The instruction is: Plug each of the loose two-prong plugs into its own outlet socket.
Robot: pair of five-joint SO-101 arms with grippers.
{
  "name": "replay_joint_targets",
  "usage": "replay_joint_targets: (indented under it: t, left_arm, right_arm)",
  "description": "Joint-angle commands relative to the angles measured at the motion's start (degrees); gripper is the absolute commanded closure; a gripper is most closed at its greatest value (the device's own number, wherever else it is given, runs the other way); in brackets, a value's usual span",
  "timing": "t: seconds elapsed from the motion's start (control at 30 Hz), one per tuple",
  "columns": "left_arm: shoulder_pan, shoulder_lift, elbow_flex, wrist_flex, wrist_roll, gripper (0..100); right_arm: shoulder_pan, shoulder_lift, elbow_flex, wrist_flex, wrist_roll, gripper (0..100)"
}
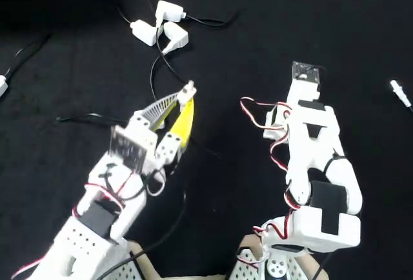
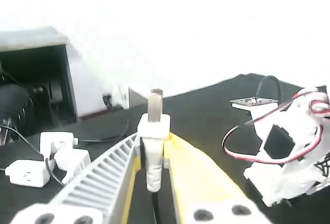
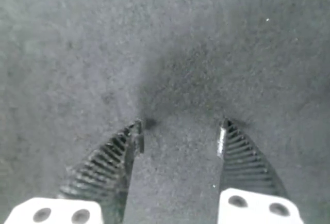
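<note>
Where the left jaws stand: left gripper (image 1: 185, 99) pinches a two-prong plug (image 1: 188, 88) between its ribbed white finger (image 2: 98, 182) and its yellow finger (image 2: 198, 177).
Plug, attitude: long axis in line with the fingers; prongs (image 2: 155, 100) stick out past the fingertips, away from the wrist.
Plug, cord: black cord (image 1: 153, 73) runs back over the cloth.
Plug, height: it is held well clear of the cloth.
Targets: three white outlet sockets (image 1: 144, 33) bunched together up the table, each on its own lead.
Nearest socket: (image 1: 175, 37), apart from the prongs.
Key relation: the sockets lie beyond the plug tip, farther up the table and a little aside from the line the prongs point along. By judgement, a small swing of the wrist is needed before the push.
Socket faces: one slotted face (image 2: 23, 172) shows in the left wrist view; which way the nearest socket faces cannot be told.
Nearer arm: left, by a clear margin.
Right gripper (image 3: 180, 136): jaws spread, nothing between them, just above the black cloth (image 1: 77, 67).
Right arm (image 1: 316, 157): folded, well apart from the sockets.
Second loose plug (image 1: 400, 93): lies near the right table edge, nearer the right arm, not plugged in.
</note>
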Motion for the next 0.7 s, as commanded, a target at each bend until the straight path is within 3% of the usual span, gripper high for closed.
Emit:
replay_joint_targets:
  t: [0.0,0.23,0.33,0.67]
  left_arm:
    - [0.57,-5.54,10.07,-9.23,0.09,97]
    - [0.48,-7.74,9.8,-4.22,0.09,97]
    - [0.66,-7.65,9.8,-3.16,-0.09,97]
    - [0.66,-7.74,9.8,1.58,0.0,97]
  right_arm:
    - [-1.49,-1.98,-1.98,-2.55,-0.79,76.6]
    - [-4.92,-1.98,-0.22,-10.46,-0.79,98.6]
    - [-6.68,-3.03,-1.71,-11.43,-0.62,97.6]
    - [-18.37,-19.03,-18.86,10.2,-0.18,98.6]
